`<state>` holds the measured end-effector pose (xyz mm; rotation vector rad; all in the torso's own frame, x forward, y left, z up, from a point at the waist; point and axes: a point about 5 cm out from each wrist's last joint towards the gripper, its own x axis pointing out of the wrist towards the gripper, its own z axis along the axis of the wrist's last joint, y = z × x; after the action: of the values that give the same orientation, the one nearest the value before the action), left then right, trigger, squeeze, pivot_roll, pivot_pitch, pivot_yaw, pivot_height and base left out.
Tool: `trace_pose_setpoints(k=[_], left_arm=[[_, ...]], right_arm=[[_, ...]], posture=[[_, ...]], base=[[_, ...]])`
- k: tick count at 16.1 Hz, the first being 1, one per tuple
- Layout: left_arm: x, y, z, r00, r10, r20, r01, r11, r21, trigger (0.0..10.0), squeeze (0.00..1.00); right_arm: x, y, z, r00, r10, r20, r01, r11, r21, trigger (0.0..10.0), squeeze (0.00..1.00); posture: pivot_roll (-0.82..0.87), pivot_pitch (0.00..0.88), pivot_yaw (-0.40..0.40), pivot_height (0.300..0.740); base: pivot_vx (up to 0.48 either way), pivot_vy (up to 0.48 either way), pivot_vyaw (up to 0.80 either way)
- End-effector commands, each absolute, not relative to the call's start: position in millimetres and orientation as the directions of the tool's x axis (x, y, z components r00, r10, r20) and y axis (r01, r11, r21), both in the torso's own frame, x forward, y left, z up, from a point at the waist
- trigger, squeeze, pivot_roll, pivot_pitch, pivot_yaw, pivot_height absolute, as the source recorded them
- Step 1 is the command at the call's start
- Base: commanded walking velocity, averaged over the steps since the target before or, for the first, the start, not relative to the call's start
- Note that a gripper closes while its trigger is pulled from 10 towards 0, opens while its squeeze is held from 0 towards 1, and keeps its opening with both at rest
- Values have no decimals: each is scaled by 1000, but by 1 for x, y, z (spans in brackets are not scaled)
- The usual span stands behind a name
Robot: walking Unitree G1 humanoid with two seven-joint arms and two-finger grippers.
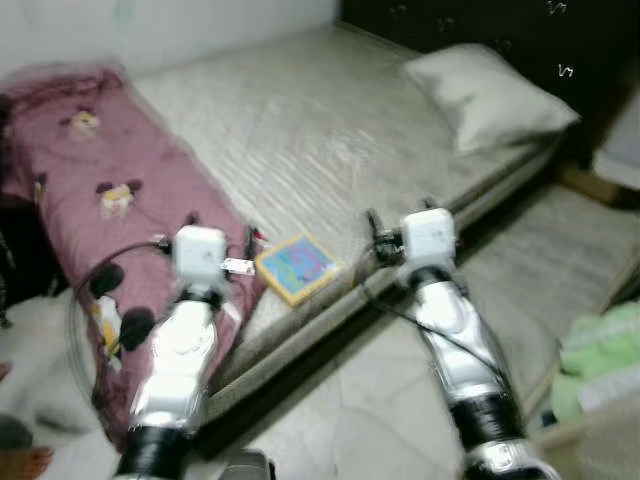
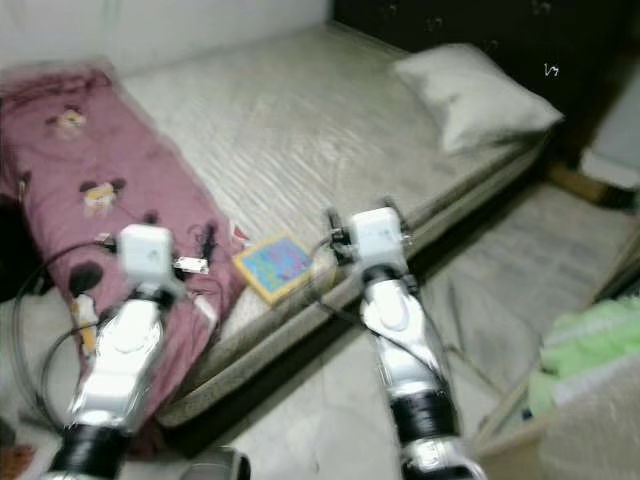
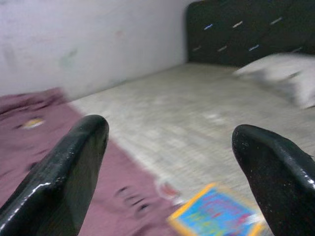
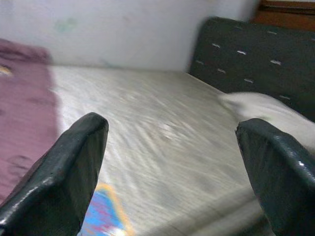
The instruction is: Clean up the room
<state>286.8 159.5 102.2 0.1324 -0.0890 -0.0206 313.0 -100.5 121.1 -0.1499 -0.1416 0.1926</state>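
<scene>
A colourful book (image 1: 297,266) with a yellow border lies flat near the front edge of the bare mattress (image 1: 320,130). A maroon blanket (image 1: 100,170) with cartoon prints covers the mattress's left side and hangs over its edge. A pale pillow (image 1: 490,95) rests at the far right by the dark headboard (image 1: 480,25). My left arm (image 1: 185,350) and right arm (image 1: 455,330) reach toward the bed's front edge, one on each side of the book. The left gripper (image 3: 170,132) is open and holds nothing, with the book (image 3: 216,216) to its right. The right gripper (image 4: 172,128) is open and holds nothing too.
Bare floor tiles lie to the right of the bed. Green cloth (image 1: 600,350) is piled at the right edge. Pale floor tiles (image 1: 350,410) run between me and the bed. The views are blurred.
</scene>
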Motion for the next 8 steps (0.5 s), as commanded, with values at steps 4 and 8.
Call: trace_pose_setpoints(k=[4, 8], left_arm=[[288, 150, 107, 994, -62, 95, 50, 991, 122, 10000, 0], [288, 150, 107, 994, -63, 95, 50, 991, 126, 10000, 0]], right_arm=[[314, -113, 119, 979, 168, 114, -148, 974, -169, 10000, 0], [313, -113, 120, 980, 165, 115, -144, 975, -170, 10000, 0]], posture=[[89, 0, -13, 740], [88, 0, -13, 740]], base=[[0, 0, 800], [0, 0, 800]])
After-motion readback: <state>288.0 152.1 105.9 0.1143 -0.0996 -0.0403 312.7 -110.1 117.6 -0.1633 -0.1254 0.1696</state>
